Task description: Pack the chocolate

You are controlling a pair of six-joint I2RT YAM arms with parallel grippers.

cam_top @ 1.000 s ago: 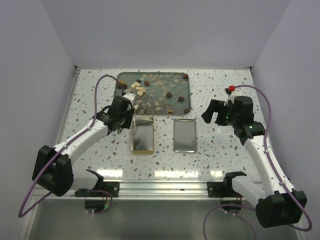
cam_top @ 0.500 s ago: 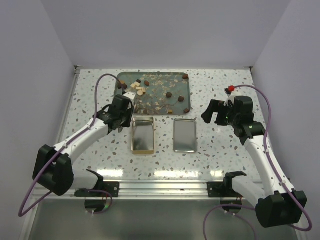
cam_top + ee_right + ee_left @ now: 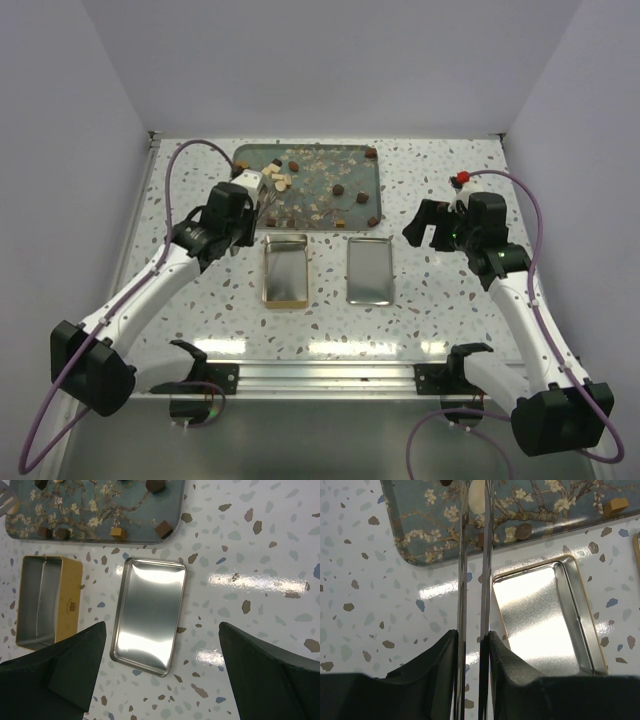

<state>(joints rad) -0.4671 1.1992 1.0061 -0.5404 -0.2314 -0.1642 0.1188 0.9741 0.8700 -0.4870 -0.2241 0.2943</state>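
Overhead, the speckled table [image 3: 450, 300] carries a blossom-patterned tray [image 3: 378, 185] at the far side. Nearer the arms lie an open gold tin [image 3: 284, 272] and, just to its right, its lid [image 3: 369, 272], inside up. Only this view takes in both arms at once.

The right wrist view alone shows a small mark on the tin's gold wall [image 3: 71, 605], too small to read. It also shows the right gripper [image 3: 162, 625] hanging to the right of the lid with its fingers spread wide and nothing between them.

The left wrist view shows the grip. The left gripper [image 3: 475, 487] reaches over the tray's near left corner, and its two thin metal blades are nearly together, pinching a cream piece [image 3: 477, 500].

The rest of the chocolate lies scattered on the tray among pale crumbs. It includes dark rounds [image 3: 339, 189], a brown square [image 3: 162, 529] and a tan block [image 3: 615, 505]. Both tin and lid hold none.
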